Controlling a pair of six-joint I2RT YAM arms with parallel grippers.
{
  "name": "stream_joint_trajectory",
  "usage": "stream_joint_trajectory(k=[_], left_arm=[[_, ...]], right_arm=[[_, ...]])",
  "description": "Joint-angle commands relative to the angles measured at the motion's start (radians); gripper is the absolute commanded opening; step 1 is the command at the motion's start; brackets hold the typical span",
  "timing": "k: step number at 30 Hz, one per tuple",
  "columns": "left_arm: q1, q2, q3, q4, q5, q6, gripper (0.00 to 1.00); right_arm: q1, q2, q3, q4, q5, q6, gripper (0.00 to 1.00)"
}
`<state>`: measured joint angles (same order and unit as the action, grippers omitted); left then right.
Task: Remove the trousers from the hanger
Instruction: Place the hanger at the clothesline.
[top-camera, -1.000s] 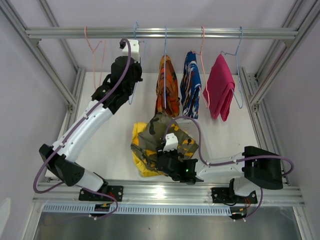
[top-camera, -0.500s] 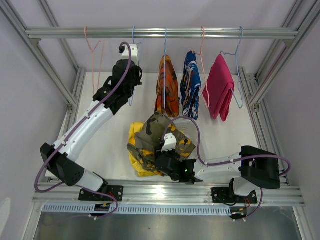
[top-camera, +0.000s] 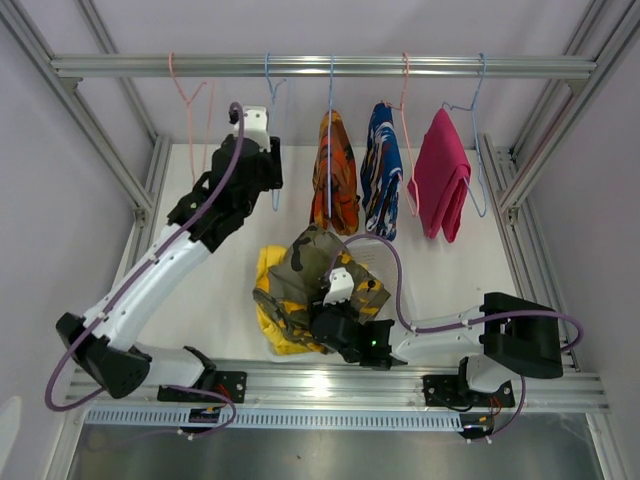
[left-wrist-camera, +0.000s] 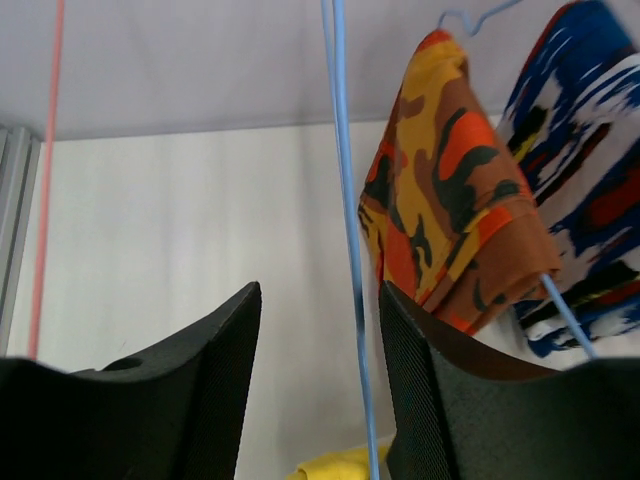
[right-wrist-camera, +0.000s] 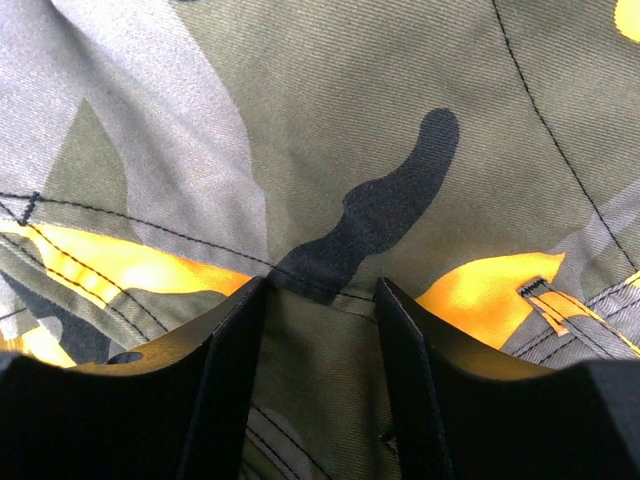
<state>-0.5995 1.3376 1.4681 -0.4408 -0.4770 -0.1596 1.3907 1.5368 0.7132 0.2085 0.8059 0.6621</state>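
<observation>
Three trousers hang on hangers from the rail: orange-black, blue-white-red and magenta pink. The plain yellow trousers lie in a white basket on the table with the camouflage trousers partly on top. My left gripper is open; the bare blue hanger's wire runs between its fingers, close to the right one, not clamped. My right gripper is low on the camouflage trousers, half open over the cloth.
An empty pink hanger hangs at the rail's left end, the bare blue hanger beside it. Aluminium frame posts stand on both sides of the white table. A purple cable loops over the right arm.
My left gripper has opened and let go of the blue hanger, and that arm has swung a little left. The camouflage trousers have shifted slightly left with the right gripper.
</observation>
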Motion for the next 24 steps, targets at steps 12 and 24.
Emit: stream_joint_trajectory(k=[12, 24], left_arm=[[-0.042, -0.216, 0.106, 0.06, 0.242, -0.031, 0.64], [-0.006, 0.001, 0.196, 0.108, 0.638, -0.141, 0.77]], right_arm=[[0.062, -0.228, 0.176, -0.455, 0.16, -0.01, 0.57], [0.065, -0.582, 0.216, -0.633, 0.228, -0.064, 0.62]])
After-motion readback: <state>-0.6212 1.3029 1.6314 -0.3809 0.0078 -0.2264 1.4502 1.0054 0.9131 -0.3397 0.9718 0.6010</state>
